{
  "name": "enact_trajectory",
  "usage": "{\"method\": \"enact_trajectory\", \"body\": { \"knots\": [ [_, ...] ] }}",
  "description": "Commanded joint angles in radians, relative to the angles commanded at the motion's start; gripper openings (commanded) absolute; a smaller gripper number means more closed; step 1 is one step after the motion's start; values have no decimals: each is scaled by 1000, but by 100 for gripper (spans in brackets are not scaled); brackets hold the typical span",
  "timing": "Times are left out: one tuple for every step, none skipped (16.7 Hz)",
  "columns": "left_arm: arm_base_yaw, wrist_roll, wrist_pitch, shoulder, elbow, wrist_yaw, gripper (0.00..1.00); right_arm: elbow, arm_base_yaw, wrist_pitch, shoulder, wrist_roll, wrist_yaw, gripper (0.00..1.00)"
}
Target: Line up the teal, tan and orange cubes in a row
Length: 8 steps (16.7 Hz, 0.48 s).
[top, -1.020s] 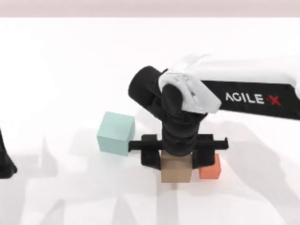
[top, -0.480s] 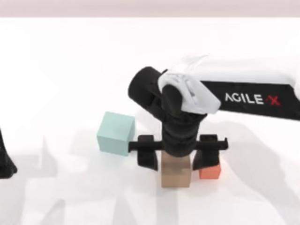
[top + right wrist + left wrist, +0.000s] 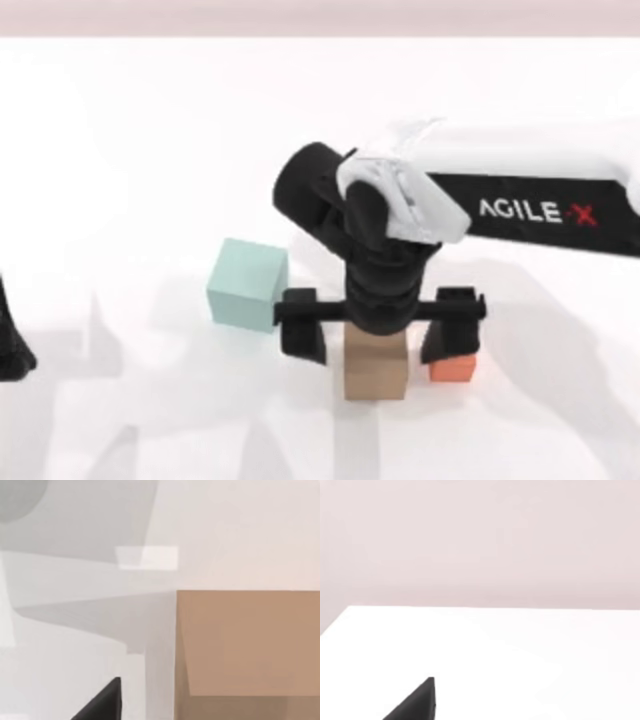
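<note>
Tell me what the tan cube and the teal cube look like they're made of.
Tan cube: flat, even brown with no shine or grain, perhaps painted wood or plastic; the look leaves it open. Teal cube: equally matte and plain, with crisp edges, likely the same material.

Three cubes: one teal (image 3: 247,284), one tan (image 3: 376,366), one orange (image 3: 453,369) (smallest, partly hidden).

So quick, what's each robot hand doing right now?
Right end effector: open, straddling the tan cube, holding nothing.
Left end effector: parked at the table's left edge; cannot be told.
</note>
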<state>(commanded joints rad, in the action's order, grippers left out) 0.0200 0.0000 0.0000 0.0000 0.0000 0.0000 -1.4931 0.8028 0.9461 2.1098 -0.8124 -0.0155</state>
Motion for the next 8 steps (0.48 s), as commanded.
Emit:
{"method": "enact_trajectory", "body": {
  "knots": [
    [0, 0, 0, 0, 0, 0, 100, 0, -2, 0, -1, 0, 0, 100],
    [0, 0, 0, 0, 0, 0, 100, -3, -2, 4, -2, 0, 0, 100],
    [0, 0, 0, 0, 0, 0, 100, -15, -1, 17, -5, -1, 0, 100],
    [0, 0, 0, 0, 0, 0, 100, -32, 0, 40, -10, -2, -1, 100],
    [0, 0, 0, 0, 0, 0, 100, -54, 1, 70, -18, -3, -1, 100],
    [0, 0, 0, 0, 0, 0, 100, -78, 1, 104, -27, -3, -1, 100],
    [0, 0, 0, 0, 0, 0, 100, -103, 3, 140, -37, -3, -1, 100],
    [0, 0, 0, 0, 0, 0, 100, -128, 5, 177, -47, -3, -1, 100]
  ]
}}
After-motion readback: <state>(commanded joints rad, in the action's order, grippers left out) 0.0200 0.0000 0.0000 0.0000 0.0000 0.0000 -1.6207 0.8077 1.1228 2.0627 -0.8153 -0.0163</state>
